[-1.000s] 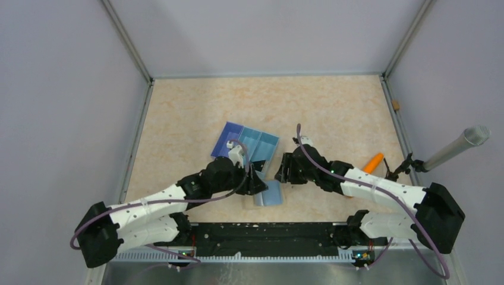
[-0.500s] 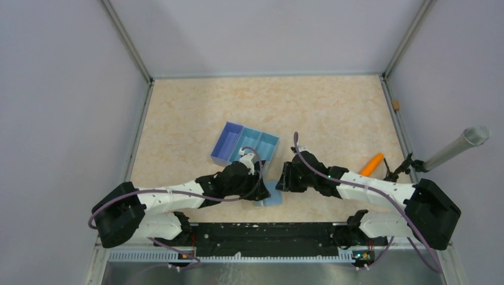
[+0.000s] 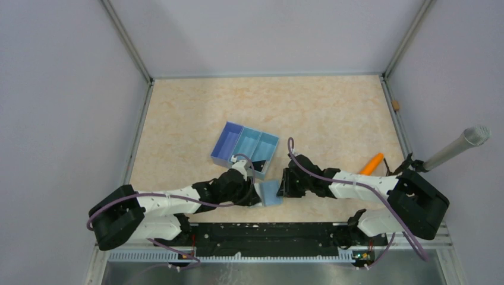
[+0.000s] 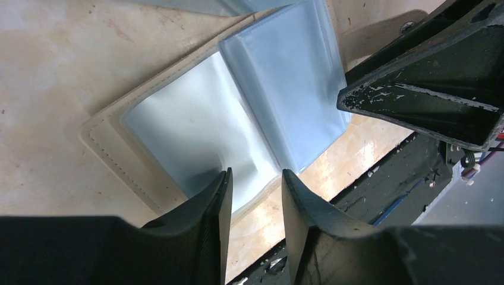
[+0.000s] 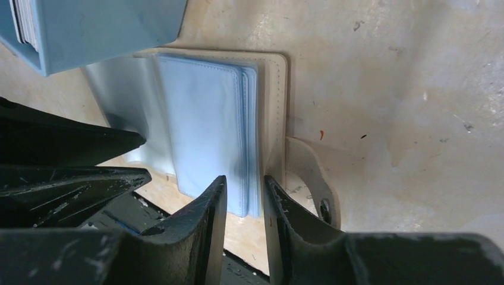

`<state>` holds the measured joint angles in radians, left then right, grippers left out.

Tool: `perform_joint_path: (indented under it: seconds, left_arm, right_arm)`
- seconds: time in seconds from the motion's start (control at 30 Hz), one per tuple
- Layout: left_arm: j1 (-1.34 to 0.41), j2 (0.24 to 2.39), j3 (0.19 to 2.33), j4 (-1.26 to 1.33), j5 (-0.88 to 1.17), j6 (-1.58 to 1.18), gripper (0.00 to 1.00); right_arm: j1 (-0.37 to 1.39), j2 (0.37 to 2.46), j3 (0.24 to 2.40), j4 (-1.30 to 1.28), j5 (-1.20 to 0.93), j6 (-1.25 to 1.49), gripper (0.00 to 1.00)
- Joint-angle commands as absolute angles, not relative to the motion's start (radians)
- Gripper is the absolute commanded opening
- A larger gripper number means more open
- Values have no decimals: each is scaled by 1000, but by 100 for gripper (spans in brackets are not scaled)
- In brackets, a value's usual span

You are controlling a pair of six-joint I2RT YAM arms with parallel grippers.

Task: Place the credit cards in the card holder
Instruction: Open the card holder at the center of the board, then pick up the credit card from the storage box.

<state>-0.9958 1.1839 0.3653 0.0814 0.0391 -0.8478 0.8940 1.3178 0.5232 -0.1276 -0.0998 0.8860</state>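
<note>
The card holder [image 3: 272,193] lies open flat near the table's front edge, a beige cover with pale-blue sleeves inside. My left gripper [image 3: 257,191] is low at its left side. In the left wrist view its jaws [image 4: 255,175] stand partly apart, straddling the near edge of the holder's [image 4: 196,119] left sleeve. My right gripper [image 3: 284,183] is at the holder's right side; its narrow gap [image 5: 243,181] takes in the edge of the sleeve stack [image 5: 202,119]. Thin pale edges like cards [image 5: 24,21] stand in the tray corner; I make out no loose credit cards elsewhere.
A blue three-compartment tray [image 3: 246,142] sits just behind the holder, its wall [image 5: 101,29] close to my left gripper. The holder's beige strap with a snap [image 5: 309,178] sticks out to the right. An orange object [image 3: 373,162] and a grey microphone [image 3: 457,145] are at the right.
Both arms have come down and forward to the holder's two sides. Both pairs of jaws have narrowed. The holder now lies flatter and more spread open.
</note>
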Motion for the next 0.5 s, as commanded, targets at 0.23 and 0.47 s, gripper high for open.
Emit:
perform_joint_path:
  seconds: [0.23,0.47]
  left_arm:
    - [-997,1167,313,66,-28,-874,37]
    - [-995,1062,401,-86,-63,-830,47]
  right_arm:
    - [915,1373,503,-85,-83,931,20]
    - [918,1400,527,-192,-5,945,10]
